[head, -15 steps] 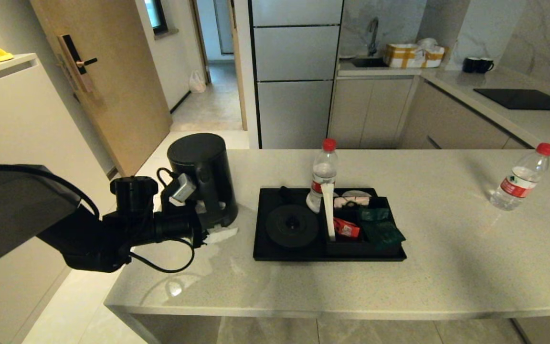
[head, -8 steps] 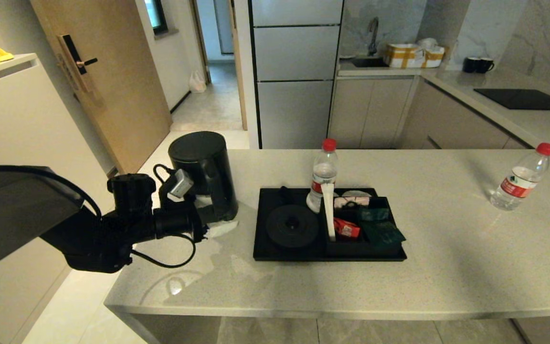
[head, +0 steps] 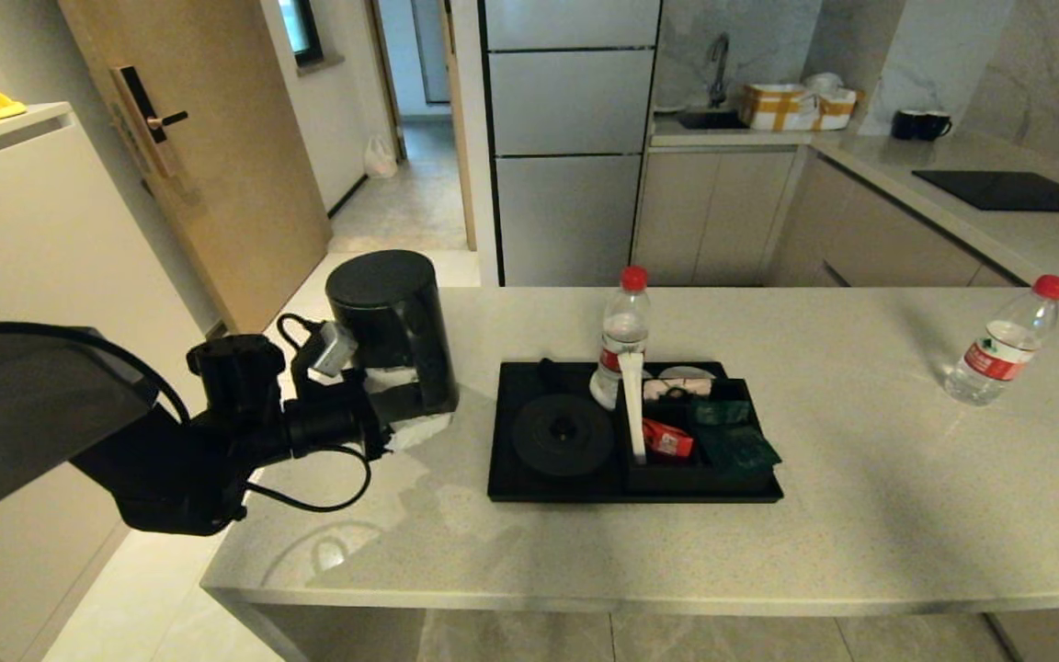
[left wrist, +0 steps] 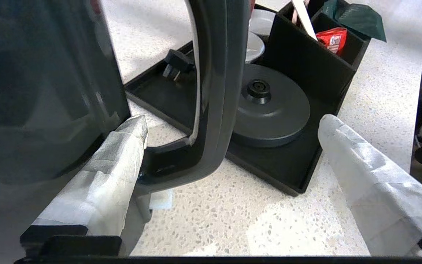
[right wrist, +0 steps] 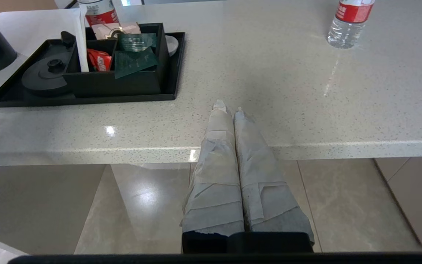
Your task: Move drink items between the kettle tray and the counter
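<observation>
The tall black kettle (head: 390, 331) stands on the beige counter (head: 860, 515), left of the black kettle tray (head: 631, 495). My left gripper (left wrist: 233, 121) is open at the kettle's foot, straddling its handle (left wrist: 218, 73). One taped finger (left wrist: 123, 161) sits in the gap between body and handle; the other is well clear. The round kettle base (head: 563, 434) is bare. One red-capped bottle (head: 623, 340) stands at the tray's back, and another bottle (head: 1003, 345) on the counter at far right. A green packet (head: 736, 448) leans in the sachet box. My right gripper (right wrist: 229, 108) is shut and holds nothing, at the counter's front edge.
The sachet box (head: 677, 473) also holds a red sachet (head: 666, 439) and a white stick. The counter's left edge drops off just beside the kettle. Behind are a separate worktop with a cooktop (head: 1007, 190), a sink and cabinets.
My left arm has drawn back to the left and risen slightly. The kettle has shifted a little away with it. The right arm, tray and bottles have not moved.
</observation>
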